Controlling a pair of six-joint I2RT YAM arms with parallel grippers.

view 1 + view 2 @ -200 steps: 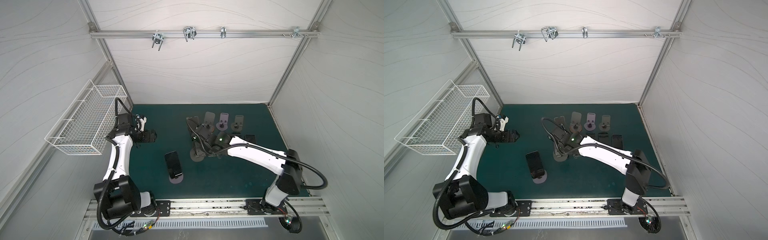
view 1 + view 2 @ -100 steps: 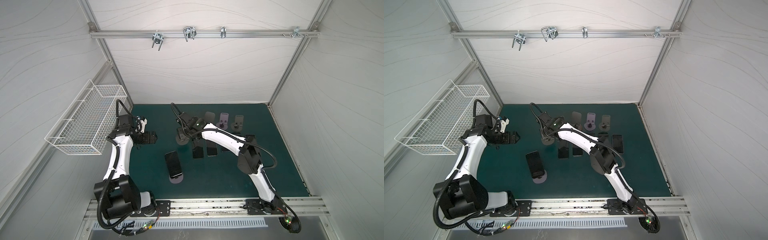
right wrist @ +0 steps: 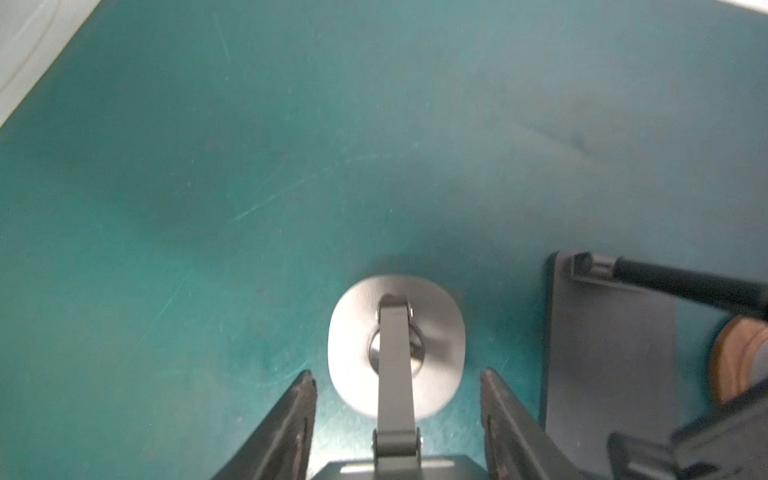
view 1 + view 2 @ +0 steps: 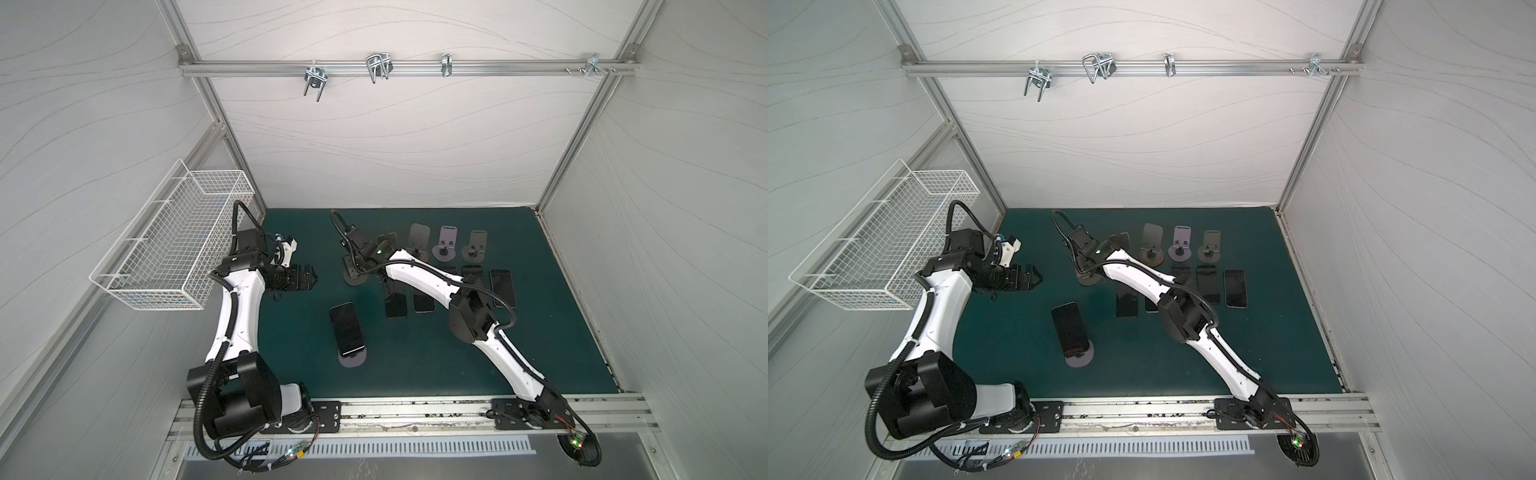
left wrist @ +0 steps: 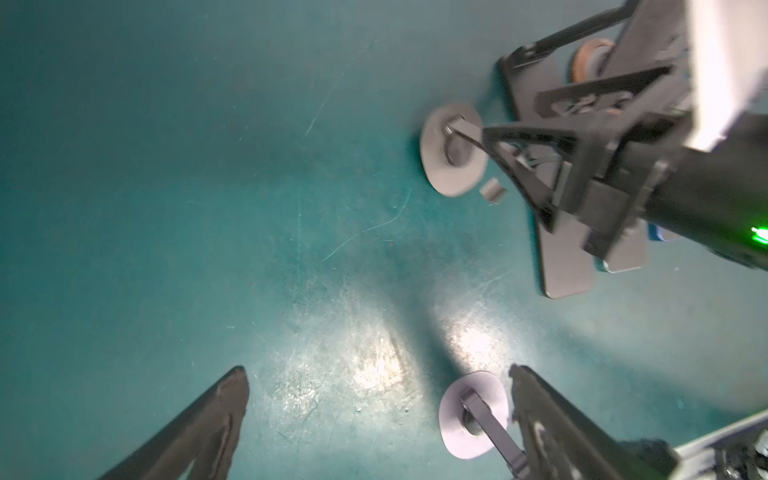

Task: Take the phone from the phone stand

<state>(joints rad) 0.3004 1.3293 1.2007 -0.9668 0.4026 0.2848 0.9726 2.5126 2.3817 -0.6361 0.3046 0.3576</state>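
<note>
A black phone [image 4: 347, 328] [image 4: 1070, 330] leans on a phone stand with a lilac round base [image 4: 353, 360] [image 4: 1079, 359] at the front middle of the green mat. My left gripper [image 4: 305, 279] [image 4: 1030, 279] [image 5: 378, 390] hovers open and empty over the mat's left side, behind and left of that phone. Only the lilac base [image 5: 473, 415] shows near one finger in the left wrist view. My right gripper [image 4: 354, 272] [image 4: 1087, 272] [image 3: 397, 374] is shut on the plate of an empty grey stand [image 3: 432, 324] [image 5: 453, 153] at the back left of centre.
Several empty stands [image 4: 446, 245] line the back of the mat. Several phones lie flat in front of them [image 4: 395, 305] [image 4: 503, 286], partly under my right arm. A white wire basket [image 4: 174, 245] hangs on the left wall.
My right arm has carried the grey stand from the middle of the mat toward the back left. The left arm and the phone on its stand have not moved.
</note>
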